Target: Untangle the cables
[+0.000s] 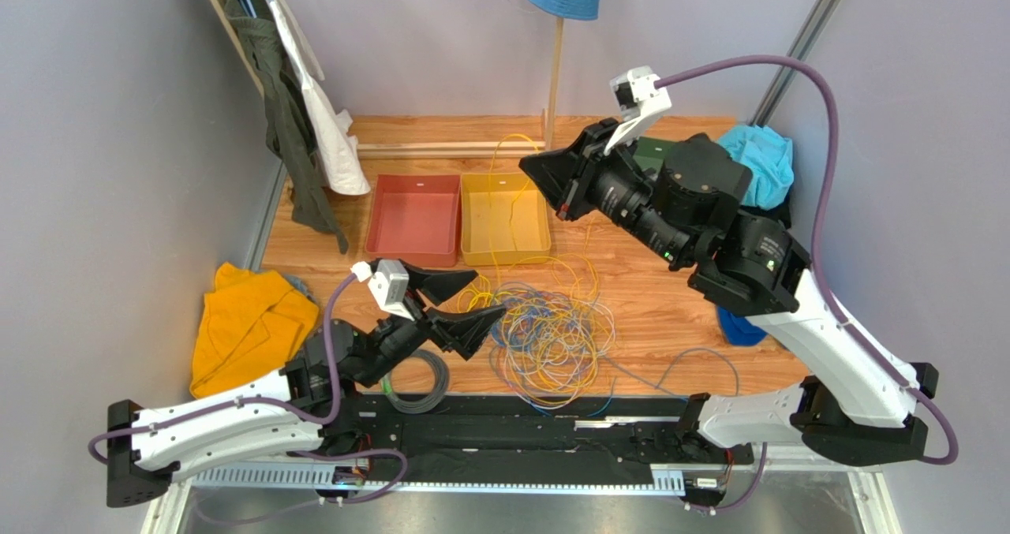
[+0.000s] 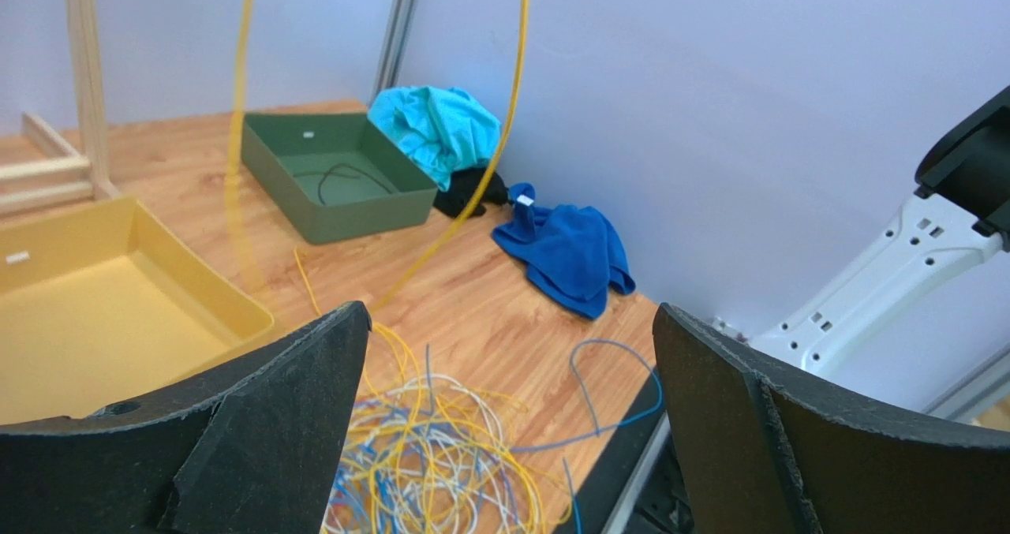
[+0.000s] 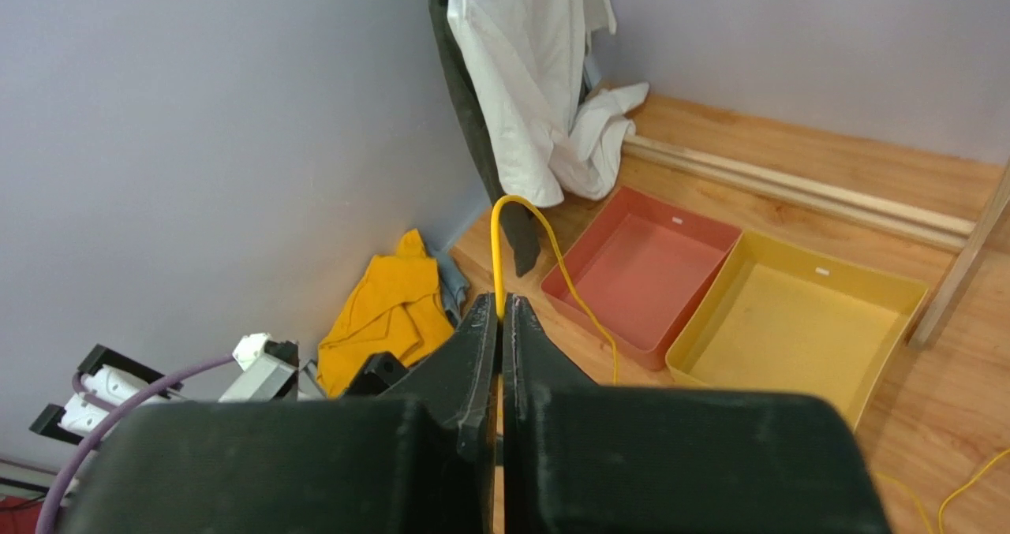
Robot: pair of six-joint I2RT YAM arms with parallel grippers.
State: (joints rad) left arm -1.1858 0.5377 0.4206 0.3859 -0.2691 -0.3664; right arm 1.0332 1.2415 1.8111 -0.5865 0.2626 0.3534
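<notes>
A tangle of thin yellow, blue and pale cables point(image 1: 555, 339) lies on the wooden table near the front edge; it also shows in the left wrist view point(image 2: 427, 463). My left gripper point(image 1: 465, 303) is open and empty, just left of the tangle. My right gripper point(image 1: 534, 177) is raised high over the yellow tray and shut on one yellow cable point(image 3: 503, 244). That cable arches out of the fingertips in the right wrist view and hangs down to the tangle point(image 1: 512, 203). It shows as two yellow strands in the left wrist view point(image 2: 504, 120).
A red tray point(image 1: 415, 218) and a yellow tray point(image 1: 505, 217) stand behind the tangle. A green tray point(image 2: 332, 177) with a dark cable stands at the back right. Cloths: orange point(image 1: 247, 325), blue point(image 2: 569, 250), turquoise point(image 1: 759, 161). A dark coil point(image 1: 417, 380) lies near the left arm.
</notes>
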